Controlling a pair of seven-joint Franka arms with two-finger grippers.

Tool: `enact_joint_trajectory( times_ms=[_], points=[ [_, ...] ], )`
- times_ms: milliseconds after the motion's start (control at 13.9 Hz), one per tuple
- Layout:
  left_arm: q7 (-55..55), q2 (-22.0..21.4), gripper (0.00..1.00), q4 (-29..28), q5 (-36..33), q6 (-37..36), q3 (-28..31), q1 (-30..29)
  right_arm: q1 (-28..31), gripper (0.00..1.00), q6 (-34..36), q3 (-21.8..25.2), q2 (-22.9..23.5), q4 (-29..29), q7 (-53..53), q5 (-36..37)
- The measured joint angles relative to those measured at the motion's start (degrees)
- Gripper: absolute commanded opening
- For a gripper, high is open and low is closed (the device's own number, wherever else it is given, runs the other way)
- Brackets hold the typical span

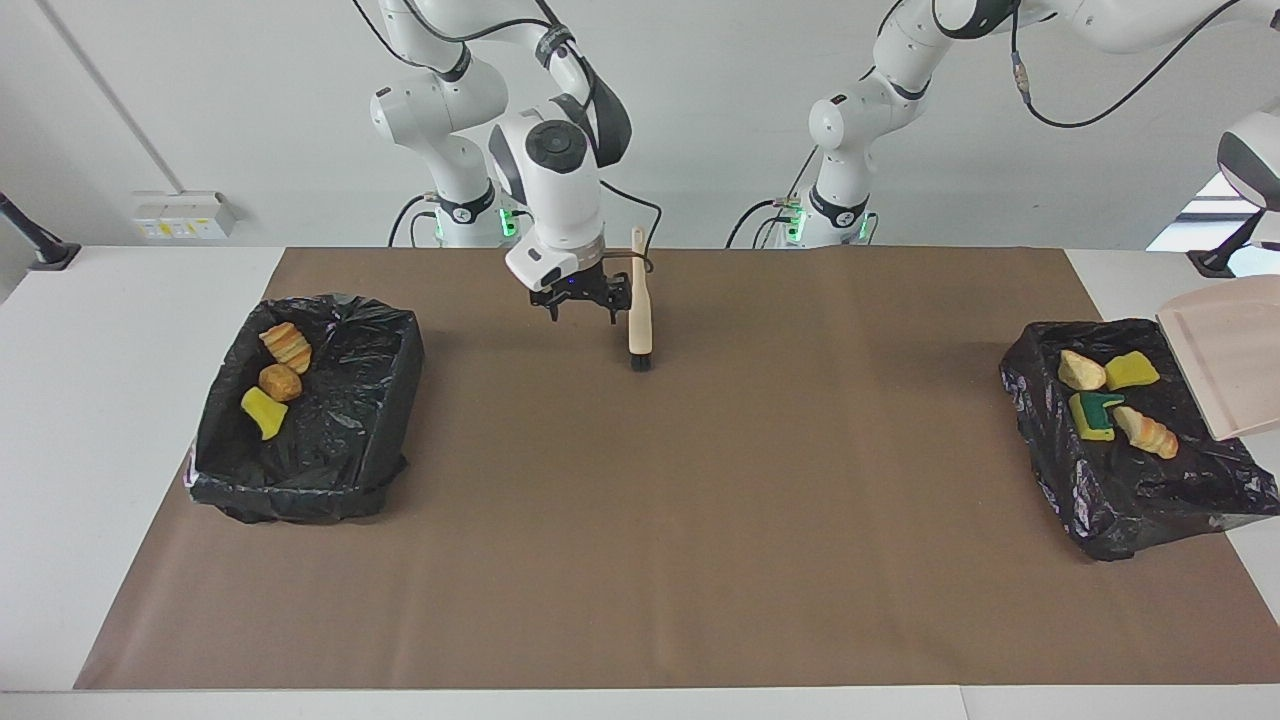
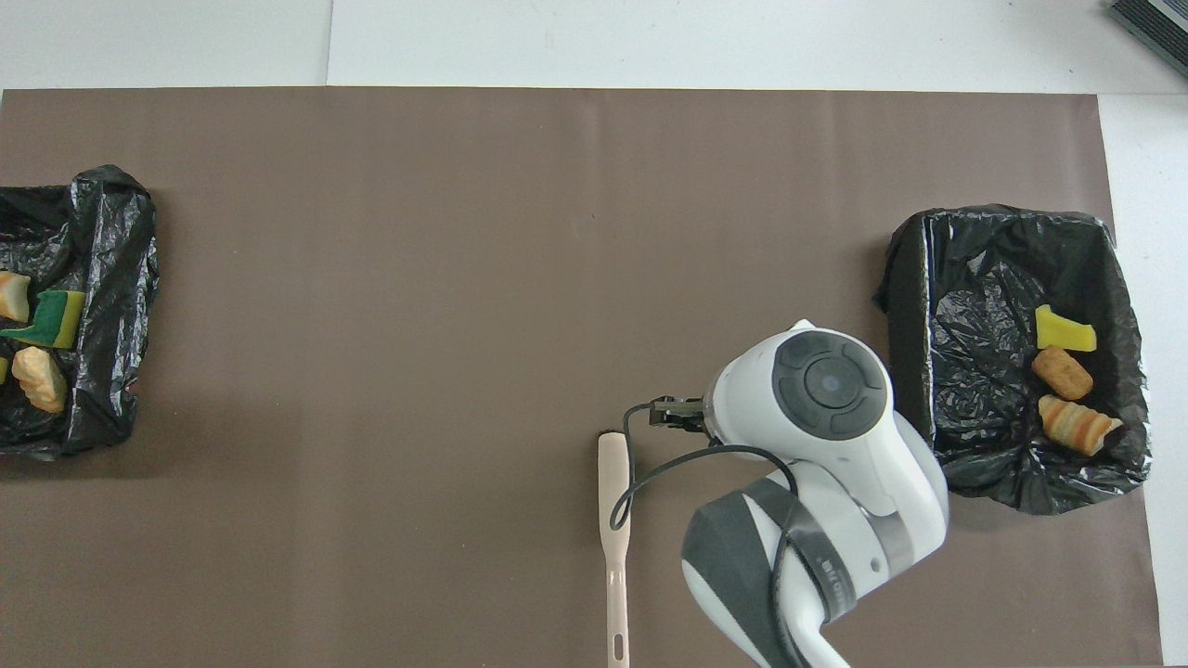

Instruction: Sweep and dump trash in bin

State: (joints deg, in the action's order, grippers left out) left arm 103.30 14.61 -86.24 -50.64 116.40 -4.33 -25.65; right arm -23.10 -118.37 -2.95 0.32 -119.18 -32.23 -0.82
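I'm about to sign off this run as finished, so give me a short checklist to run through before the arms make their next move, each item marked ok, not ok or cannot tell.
1. Brown mat free of trash: ok, none lies on it.
2. Four pieces sit in the bin at the left arm's end: ok.
3. Three pieces sit in the other bin: ok.
4. Dustpan emptied: ok, tilted over its bin with nothing on it.
5. Brush released: ok, it lies on the mat; the right gripper hangs open beside it.
6. Left gripper's hold on the dustpan: cannot tell, it is out of view.
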Motion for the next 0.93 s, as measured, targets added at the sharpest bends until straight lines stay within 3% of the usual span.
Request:
enact_joint_trajectory(
  times_ms=[360,719,935],
  points=[
    [-1.23,-0.28,0.00,0.05,4.44,-0.04,-0.66,2.23,10.24,1.00,4.94,0.24,-0.52,8.03,5.56,2.58],
    [-5.77,0.04,0.00,0.05,14.85,-1.86,-0.90,11.28,15.58,1.00,14.47,0.35,-4.96,13.28,14.12,2.60],
    [-17.35,1.58,0.00,0.00,20.23,-5.56,-1.04,17.51,17.91,1.00,18.95,0.36,-7.20,15.74,15.78,2.60]
  ],
)
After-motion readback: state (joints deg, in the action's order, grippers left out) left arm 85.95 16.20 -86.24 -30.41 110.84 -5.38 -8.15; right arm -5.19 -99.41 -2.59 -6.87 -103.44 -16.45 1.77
